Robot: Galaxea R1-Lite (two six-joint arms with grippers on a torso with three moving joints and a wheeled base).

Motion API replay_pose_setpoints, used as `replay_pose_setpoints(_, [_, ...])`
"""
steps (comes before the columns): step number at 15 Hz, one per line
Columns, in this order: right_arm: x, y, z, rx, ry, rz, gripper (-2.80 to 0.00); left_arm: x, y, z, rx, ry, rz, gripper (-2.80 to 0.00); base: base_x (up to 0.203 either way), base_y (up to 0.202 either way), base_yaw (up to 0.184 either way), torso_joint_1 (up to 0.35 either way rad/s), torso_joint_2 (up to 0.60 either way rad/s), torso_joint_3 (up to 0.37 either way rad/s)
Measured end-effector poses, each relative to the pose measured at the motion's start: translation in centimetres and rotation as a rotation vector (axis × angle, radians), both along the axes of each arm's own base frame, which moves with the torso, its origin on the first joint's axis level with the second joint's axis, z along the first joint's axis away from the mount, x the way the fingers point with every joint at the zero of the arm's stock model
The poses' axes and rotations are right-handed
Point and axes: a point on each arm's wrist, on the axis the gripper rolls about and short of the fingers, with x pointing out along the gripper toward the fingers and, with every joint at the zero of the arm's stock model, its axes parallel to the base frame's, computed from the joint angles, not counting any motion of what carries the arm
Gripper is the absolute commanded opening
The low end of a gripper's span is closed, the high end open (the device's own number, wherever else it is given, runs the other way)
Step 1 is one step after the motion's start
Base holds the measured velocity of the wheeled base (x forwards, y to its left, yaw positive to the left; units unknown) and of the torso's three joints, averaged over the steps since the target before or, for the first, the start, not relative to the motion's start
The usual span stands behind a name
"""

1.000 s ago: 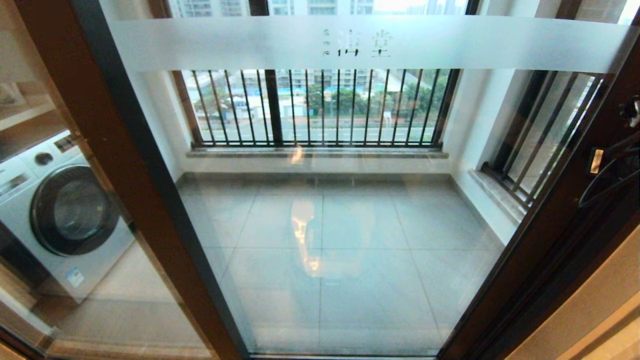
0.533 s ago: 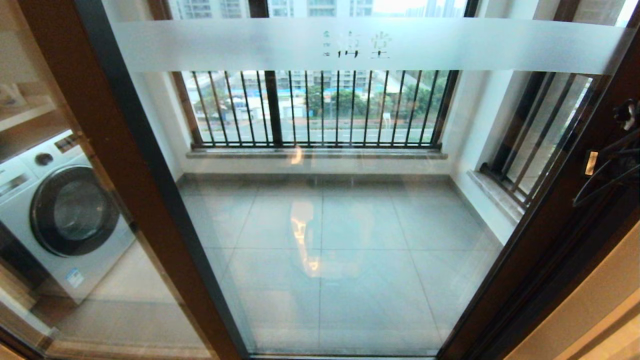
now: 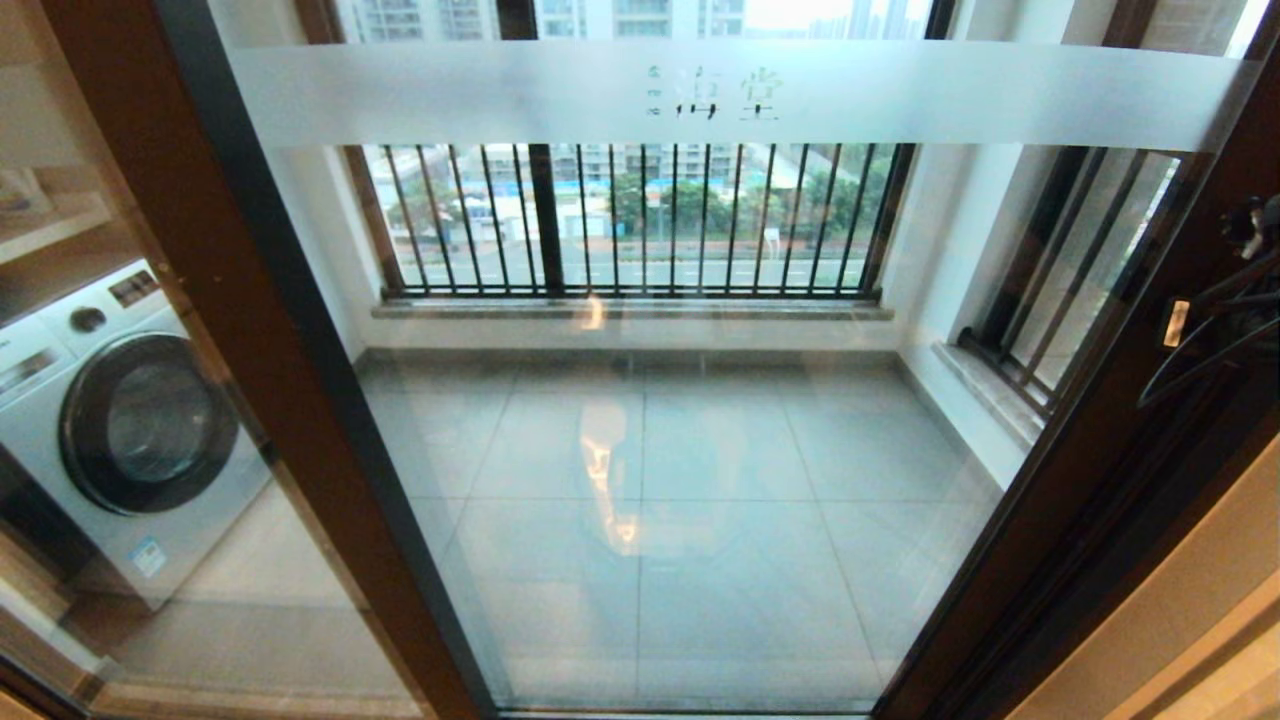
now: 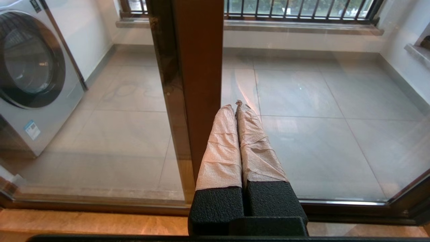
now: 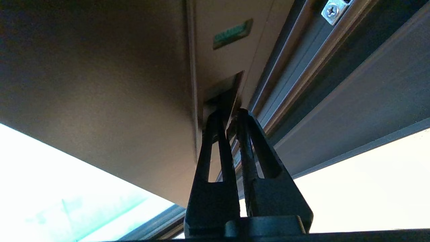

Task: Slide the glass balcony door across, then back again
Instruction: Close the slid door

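Observation:
The glass balcony door (image 3: pixel 640 450) fills the head view, a clear panel with a frosted band (image 3: pixel 700 95) bearing Chinese characters. Its dark brown right stile (image 3: pixel 1120 420) carries a small handle slot (image 3: pixel 1175 323). My right gripper (image 3: pixel 1240 310) is at that stile, at the view's far right edge. In the right wrist view the right gripper (image 5: pixel 229 114) is shut, with its dark fingertips (image 5: pixel 215 117) pushed into the recessed slot (image 5: pixel 223 89). My left gripper (image 4: pixel 235 105) is shut and empty, its tape-wrapped fingers (image 4: pixel 221 144) low beside the door's left brown stile (image 4: pixel 198 74).
A white washing machine (image 3: pixel 130 420) stands behind the left brown-framed glass panel (image 3: pixel 90 250). Beyond the door lie the grey tiled balcony floor (image 3: pixel 720 440) and black window bars (image 3: pixel 640 215). The sill track (image 4: pixel 100 201) runs along the floor. A beige wall (image 3: pixel 1180 620) is at the right.
The handle slot and my right gripper have shifted slightly to the left. The frosted band sits a little lower in the head view.

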Motion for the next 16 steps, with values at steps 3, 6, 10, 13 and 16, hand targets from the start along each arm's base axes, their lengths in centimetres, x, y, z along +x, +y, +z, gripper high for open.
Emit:
replay_pose_setpoints(3, [0.1, -0.2, -0.1, 0.0, -0.001, -0.004, -2.8, 0.0, 0.0, 0.0, 0.0, 0.0, 0.0, -2.8, 0.0, 0.0, 0.0, 0.0, 0.0, 0.0])
replay_pose_setpoints(6, [0.3, -0.4, -0.1, -0.002, -0.003, -0.01, -2.8, 0.0, 0.0, 0.0, 0.0, 0.0, 0.0, -2.8, 0.0, 0.0, 0.0, 0.0, 0.0, 0.0])
replay_pose_setpoints(10, [0.5, -1.0, -0.2, -0.003, -0.006, -0.024, -2.8, 0.0, 0.0, 0.0, 0.0, 0.0, 0.0, -2.8, 0.0, 0.0, 0.0, 0.0, 0.0, 0.0])
replay_pose_setpoints(13, [0.7, -1.4, -0.2, -0.008, -0.013, -0.036, -2.8, 0.0, 0.0, 0.0, 0.0, 0.0, 0.0, -2.8, 0.0, 0.0, 0.0, 0.0, 0.0, 0.0])
replay_pose_setpoints(16, [0.8, -1.9, -0.3, -0.011, -0.02, -0.047, -2.8, 0.0, 0.0, 0.0, 0.0, 0.0, 0.0, -2.8, 0.0, 0.0, 0.0, 0.0, 0.0, 0.0])
